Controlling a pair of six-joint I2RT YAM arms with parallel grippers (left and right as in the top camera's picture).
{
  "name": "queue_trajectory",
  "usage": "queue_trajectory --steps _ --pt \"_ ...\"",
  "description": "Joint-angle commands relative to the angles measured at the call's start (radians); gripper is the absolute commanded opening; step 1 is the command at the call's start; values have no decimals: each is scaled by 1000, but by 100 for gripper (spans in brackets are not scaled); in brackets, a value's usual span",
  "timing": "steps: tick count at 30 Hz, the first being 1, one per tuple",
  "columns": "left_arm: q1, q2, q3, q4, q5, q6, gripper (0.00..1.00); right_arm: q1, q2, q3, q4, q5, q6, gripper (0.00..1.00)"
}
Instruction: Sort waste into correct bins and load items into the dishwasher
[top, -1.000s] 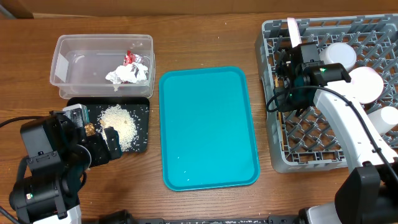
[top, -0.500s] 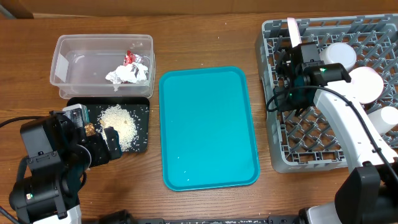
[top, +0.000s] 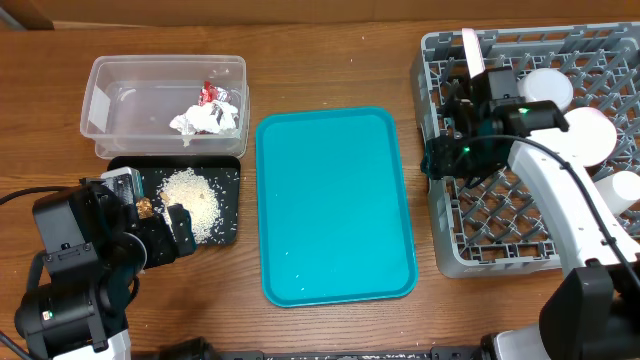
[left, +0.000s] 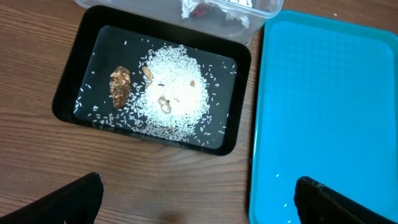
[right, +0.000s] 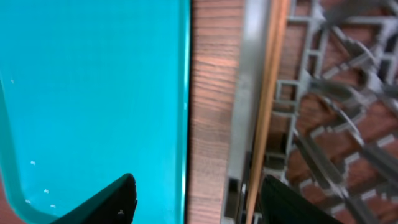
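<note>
- The chopsticks (right: 268, 93) lie lengthwise along the 9 o'clock rim of the rack (top: 440, 235). We cannot tell whether one stick or the pair shows there.
- We judge the step in hand to be loading these chopsticks, likely the last item. The bowls (top: 548, 88) and a plate (top: 469, 45) already stand in the rack toward 12 and 2 o'clock.
- The waste looks sorted. The napkin (top: 200, 120) and wrapper (top: 210, 93) sit in the clear tub (top: 100, 100). The rice (left: 171, 93) and brown lump (left: 120, 86) sit in the black tray (left: 65, 93), just at the tub's 6 o'clock.
- The teal tray (top: 335, 200), between the bins and the rack, holds only a few stray grains.
- The right jaws are spread. The chopsticks run close to the 3 o'clock finger, and we see nothing pinched.
- Next, we think the sticks need checking. On the rim alone they could roll onto the counter (top: 330, 60), so a nudge toward 3 o'clock into the grid may be wanted. After that, a straight lift clear of the pegs.
- The right arm (top: 560, 190) reaches from the rack's 5 o'clock corner toward 10 o'clock, with its wrist over the rim.
- The left arm (top: 70, 260) sits at the counter's 7 o'clock. The left jaws are spread wide and empty, hanging just at 6 o'clock of the black tray.
</note>
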Motion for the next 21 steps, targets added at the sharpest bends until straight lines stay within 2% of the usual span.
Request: queue_trajectory --steps 1,3,4,5,12,21 --pt "8 -5 0 3 14 -7 100 -36 -92 69 -35 -16 29 75" --pt "8 -5 0 3 14 -7 100 -45 -151 68 -45 -11 24 85" --pt "8 -5 0 3 14 -7 100 -48 -188 68 -48 -11 18 95" --pt "8 -5 0 3 14 -7 100 -51 -220 66 -47 -9 18 99" --pt "8 -5 0 3 14 -7 100 -53 -476 11 -46 14 15 100" --pt "8 -5 0 3 14 -7 100 -53 -849 -220 -28 12 19 100"
